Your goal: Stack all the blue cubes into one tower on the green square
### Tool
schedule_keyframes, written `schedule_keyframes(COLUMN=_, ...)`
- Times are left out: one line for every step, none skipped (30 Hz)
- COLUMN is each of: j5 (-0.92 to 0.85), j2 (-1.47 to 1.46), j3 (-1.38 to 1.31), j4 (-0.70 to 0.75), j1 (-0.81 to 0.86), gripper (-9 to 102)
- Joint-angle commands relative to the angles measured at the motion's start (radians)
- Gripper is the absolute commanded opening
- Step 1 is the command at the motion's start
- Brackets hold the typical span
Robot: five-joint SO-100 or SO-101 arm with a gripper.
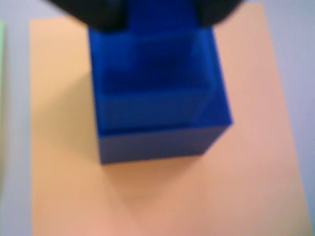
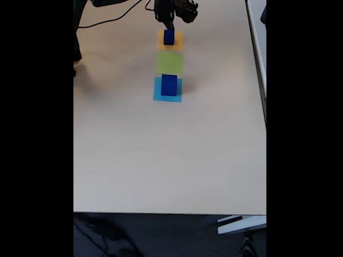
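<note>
At the far end of the table (image 2: 161,155), as the fixed view shows it, three flat paper squares lie in a line running away from the camera: an orange square (image 2: 177,36) farthest, the green square (image 2: 169,62) in the middle, and a light-blue square (image 2: 159,95) nearest. One blue cube (image 2: 169,37) stands on the orange square, directly below the gripper (image 2: 170,22), whose dark body hangs over it from above. A second, larger blue cube (image 2: 169,85) stands upright on the light-blue square, well apart from the gripper. The green square carries no cube. In the wrist view, the blue cube (image 1: 160,98) on the orange square (image 1: 59,147) sits toward the top centre of the frame, its near face and top face both visible, though the picture is blurred. Two dark fingertips (image 1: 98,14) show at the upper edge, one on each side of the cube's far end. Whether the fingers press on the cube or stand clear of it cannot be told from either view. A strip of green paper (image 1: 1,73) shows at the left edge.
</note>
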Motion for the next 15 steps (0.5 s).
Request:
schedule_keyframes(j5=0.003, j2=0.029, j3=-0.002, j4=-0.006, j1=0.015, gripper=0)
schedule_keyframes(j5=0.005, j2=0.029, j3=0.000, j4=-0.006, j1=0.015, gripper=0)
schedule_keyframes(j5=0.005, j2=0.029, j3=0.000, j4=-0.006, j1=0.015, gripper=0)
schedule_keyframes(j5=0.005, j2=0.029, j3=0.002, j4=-0.006, j1=0.015, gripper=0)
schedule_keyframes(j5=0.003, j2=0.029, j3=0.002, j4=-0.006, j1=0.017, gripper=0)
schedule_keyframes(j5=0.003, j2=0.031, j3=0.002, j4=-0.006, j1=0.017, gripper=0)
schedule_keyframes(j5=0.000, j2=0.032, j3=0.002, j4=-0.006, j1=0.018, gripper=0)
schedule_keyframes(j5=-0.002, j2=0.034, j3=0.002, j4=-0.006, j1=0.018, gripper=0)
schedule_keyframes(j5=-0.003, j2=0.035, j3=0.002, j4=-0.006, j1=0.020, gripper=0)
schedule_keyframes(j5=-0.005, j2=0.037, j3=0.002, j4=-0.006, j1=0.020, gripper=0)
schedule_keyframes(j5=-0.008, j2=0.040, j3=0.002, j4=-0.006, j1=0.020, gripper=0)
schedule_keyframes(j5=-0.008, j2=0.041, j3=0.002, j4=-0.008, j1=0.021, gripper=0)
schedule_keyframes(j5=-0.011, j2=0.044, j3=0.000, j4=-0.008, j1=0.021, gripper=1)
schedule_keyframes(j5=-0.012, j2=0.046, j3=0.000, j4=-0.008, j1=0.021, gripper=2)
schedule_keyframes(j5=-0.014, j2=0.048, j3=-0.002, j4=-0.009, j1=0.021, gripper=2)
